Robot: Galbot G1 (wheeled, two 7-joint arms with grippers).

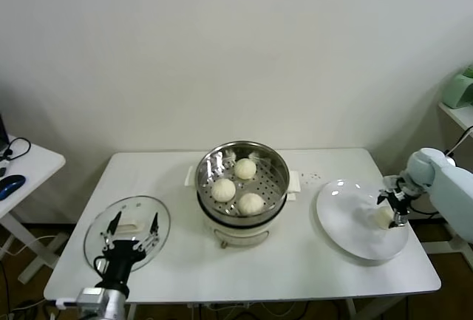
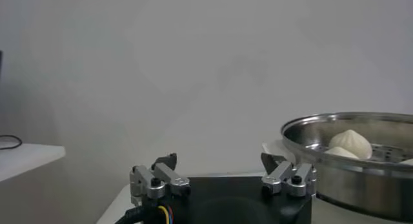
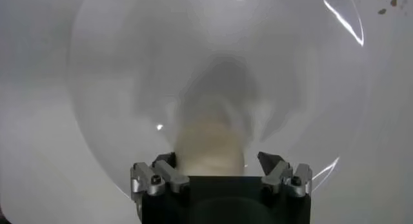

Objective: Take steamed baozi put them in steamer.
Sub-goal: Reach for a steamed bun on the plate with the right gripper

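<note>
Three off-white baozi point(image 1: 244, 168) point(image 1: 224, 189) point(image 1: 250, 203) lie in the shiny steamer point(image 1: 210, 167) at the table's middle; the left wrist view shows the steamer point(image 2: 310, 132) with a baozi point(image 2: 350, 141) inside. A fourth baozi point(image 1: 382, 217) rests on the white plate point(image 1: 344, 220) at the right. My right gripper point(image 1: 392, 206) is down over it, open, with a finger on either side of the baozi point(image 3: 210, 148) and a gap showing on one side. My left gripper point(image 1: 131, 232) is parked open above the glass lid point(image 1: 100, 235) at the front left.
The glass lid lies flat near the table's front left corner. A side table with a mouse point(image 1: 10, 185) stands further left. A green object point(image 1: 460, 89) sits on a shelf at the far right. The plate reaches close to the table's right edge.
</note>
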